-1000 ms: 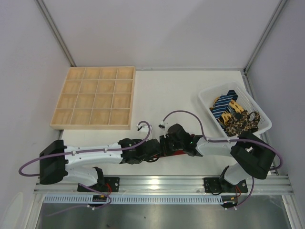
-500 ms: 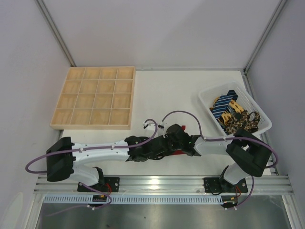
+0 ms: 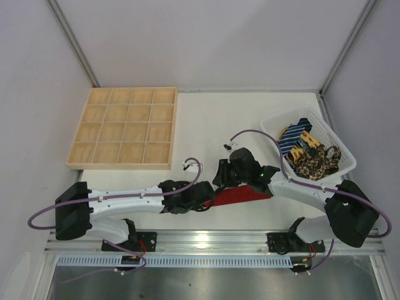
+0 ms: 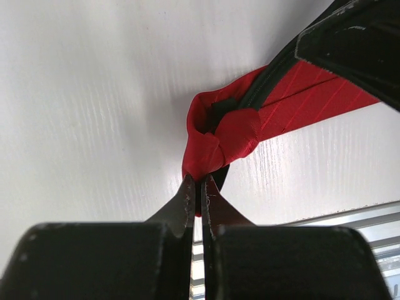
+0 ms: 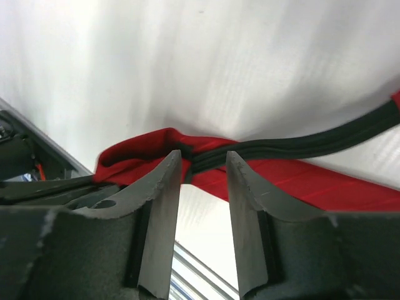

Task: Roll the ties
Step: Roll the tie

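Note:
A plain red tie (image 3: 242, 196) lies near the table's front edge, with one end bunched into a loose fold (image 4: 228, 131). My left gripper (image 3: 209, 193) is shut on the lower edge of that fold, as the left wrist view (image 4: 201, 182) shows. My right gripper (image 3: 220, 177) is open just behind the fold; in the right wrist view (image 5: 203, 164) its tips stand over the red tie (image 5: 312, 187) and hold nothing. A dark strip (image 5: 300, 147) crosses the tie. Navy striped, mustard and speckled ties (image 3: 306, 150) lie in a basket.
The white mesh basket (image 3: 340, 167) stands at the right. A wooden tray with several compartments (image 3: 125, 128) sits at the back left. The metal rail (image 3: 212, 237) runs along the near edge, just in front of the tie.
My right arm has drawn back and to the right, away from the left gripper, uncovering the red tie stretched out on the table. The left gripper has stayed near the fold.

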Robot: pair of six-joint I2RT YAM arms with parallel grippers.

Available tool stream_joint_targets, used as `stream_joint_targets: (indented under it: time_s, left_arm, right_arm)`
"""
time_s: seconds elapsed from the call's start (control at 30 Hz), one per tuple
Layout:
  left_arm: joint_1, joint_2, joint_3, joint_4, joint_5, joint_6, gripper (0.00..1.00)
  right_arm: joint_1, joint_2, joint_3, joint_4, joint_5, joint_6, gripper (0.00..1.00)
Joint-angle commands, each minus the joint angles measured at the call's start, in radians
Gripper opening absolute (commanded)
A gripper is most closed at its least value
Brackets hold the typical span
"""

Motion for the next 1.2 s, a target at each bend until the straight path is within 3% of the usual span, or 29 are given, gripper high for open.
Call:
stream_joint_targets:
  time_s: [0.0,0.13,0.17,0.33,0.67,0.87,1.1,1.17]
  left_arm:
    - [-0.003,-0.005,0.046,-0.020,-0.031,-0.017,0.00]
    - [-0.003,-0.013,0.033,-0.008,-0.031,-0.030,0.00]
    - [-0.003,-0.015,0.027,-0.005,-0.030,-0.031,0.00]
    - [-0.004,-0.018,0.006,0.023,-0.017,-0.037,0.00]
    - [-0.007,-0.027,-0.028,0.061,-0.002,-0.051,0.00]
    - [-0.009,-0.050,-0.037,0.050,-0.022,-0.076,0.01]
    - [-0.010,-0.074,-0.062,0.055,-0.034,-0.094,0.00]
    - [-0.010,-0.077,-0.068,0.056,-0.034,-0.099,0.01]
  right_arm:
    - [-0.030,0.001,0.024,-0.067,0.015,0.024,0.41]
    - [-0.096,0.012,0.046,-0.174,0.151,0.129,0.46]
    - [-0.104,0.013,0.051,-0.193,0.182,0.149,0.53]
    - [-0.110,0.061,0.100,-0.266,0.344,0.234,0.71]
    - [-0.115,0.280,0.270,-0.357,0.472,0.297,0.73]
    - [-0.112,0.354,0.326,-0.446,0.549,0.376,0.68]
    - [-0.099,0.336,0.284,-0.435,0.549,0.398,0.40]
    - [-0.104,0.342,0.277,-0.421,0.537,0.387,0.39]
